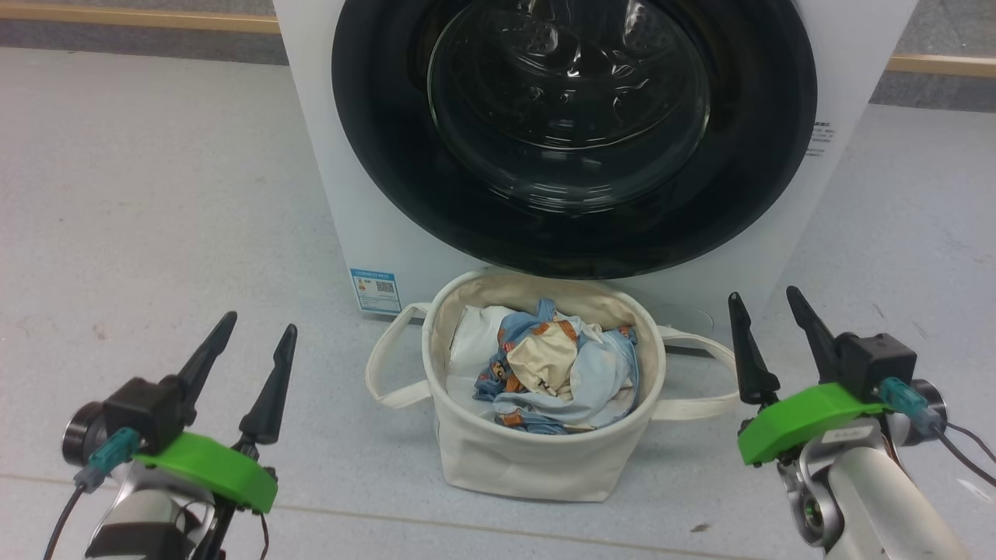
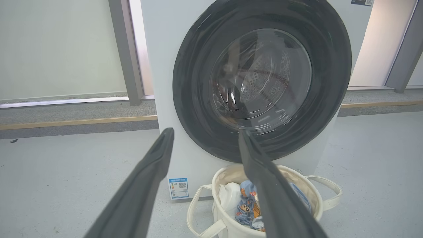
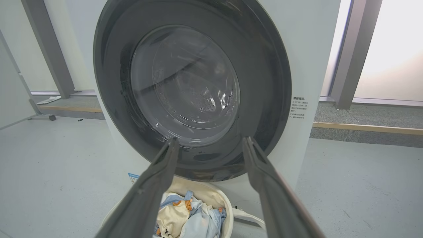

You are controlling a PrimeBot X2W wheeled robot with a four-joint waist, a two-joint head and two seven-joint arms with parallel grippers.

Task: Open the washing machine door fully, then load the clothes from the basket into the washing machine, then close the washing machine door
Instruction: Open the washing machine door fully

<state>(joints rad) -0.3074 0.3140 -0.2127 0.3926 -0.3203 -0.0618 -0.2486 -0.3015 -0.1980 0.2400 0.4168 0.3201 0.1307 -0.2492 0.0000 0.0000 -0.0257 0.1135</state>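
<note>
The white washing machine stands ahead, its round black-rimmed door lying flat against the front. Directly before it on the floor sits the cream canvas basket, holding light blue and cream clothes. My left gripper hovers open at the lower left, well left of the basket. To the basket's right, my right gripper is open too, nothing between its fingers. The left wrist view shows the door and basket; the right wrist view shows the door with the clothes below.
Grey floor spreads on both sides of the machine. A wooden strip runs along the back wall. Grey window posts stand behind the machine. A blue label is at the washer's lower left corner.
</note>
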